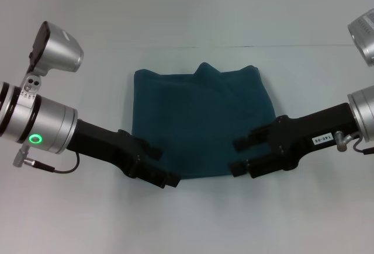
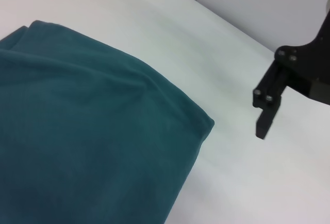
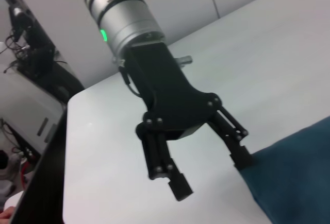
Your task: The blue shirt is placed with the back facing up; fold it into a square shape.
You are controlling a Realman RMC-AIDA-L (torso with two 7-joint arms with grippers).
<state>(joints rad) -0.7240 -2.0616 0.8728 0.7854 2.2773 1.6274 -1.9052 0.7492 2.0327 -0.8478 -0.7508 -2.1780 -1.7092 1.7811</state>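
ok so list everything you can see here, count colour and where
blue shirt: one, dark teal-blue, folded into a rough square, lying mid-table between the two arms
table: one, white, under the shirt
left tool: one, black on a silver arm, open, at the shirt's near left corner; the right wrist view shows one finger at the cloth edge
right tool: one, black on a silver arm, open, over the shirt's near right part
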